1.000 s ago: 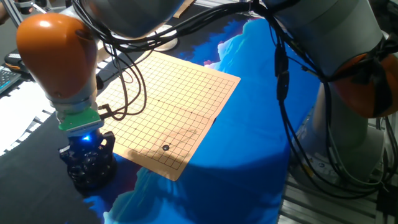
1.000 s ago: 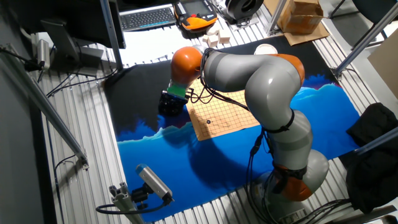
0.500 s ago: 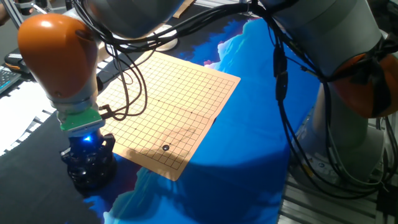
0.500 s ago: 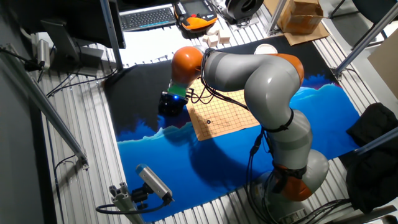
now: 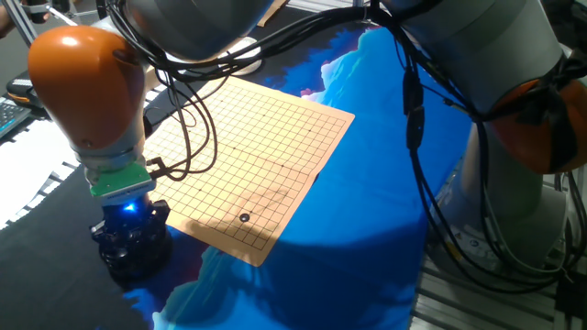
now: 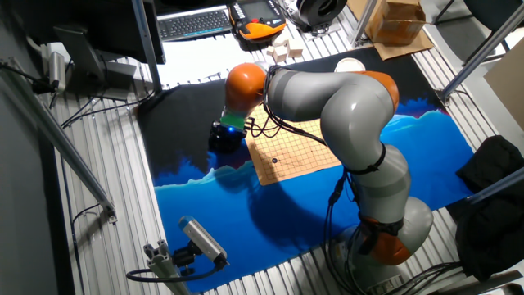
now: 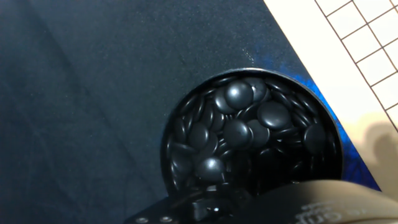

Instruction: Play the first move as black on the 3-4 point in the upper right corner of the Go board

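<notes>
Item: my hand [image 5: 128,246], dark and knobbly under a green collar, hangs over a round black bowl [image 7: 249,155] of glossy black stones [image 7: 238,132]; whether its fingers are parted or closed I cannot tell. Item: flat tan wooden Go board [image 5: 266,137], thin black grid, lying on rumpled blue cloth [image 5: 367,183] over the worktop. Item: one small round black stone [image 5: 244,217] resting on a crossing near the board's close corner. Since a second ago, my orange wrist drifted slightly; stone unmoved. Black cables [image 5: 193,119] dangle across the board's left part.
</notes>
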You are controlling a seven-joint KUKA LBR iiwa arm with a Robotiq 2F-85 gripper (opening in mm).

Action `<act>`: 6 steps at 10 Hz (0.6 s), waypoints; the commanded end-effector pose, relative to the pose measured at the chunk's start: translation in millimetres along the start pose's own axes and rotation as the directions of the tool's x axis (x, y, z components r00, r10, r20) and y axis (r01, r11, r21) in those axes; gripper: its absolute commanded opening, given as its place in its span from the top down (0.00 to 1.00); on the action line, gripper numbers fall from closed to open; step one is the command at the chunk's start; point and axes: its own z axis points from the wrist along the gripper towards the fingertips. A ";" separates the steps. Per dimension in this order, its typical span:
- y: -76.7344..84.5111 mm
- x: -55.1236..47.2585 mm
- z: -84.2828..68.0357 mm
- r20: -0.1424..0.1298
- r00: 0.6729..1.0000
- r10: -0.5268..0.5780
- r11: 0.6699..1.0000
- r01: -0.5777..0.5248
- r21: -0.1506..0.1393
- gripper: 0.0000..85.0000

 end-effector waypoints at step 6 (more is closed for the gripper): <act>-0.1 -0.9 -1.4 -0.006 1.000 -0.013 1.000 0.013 -0.007 0.60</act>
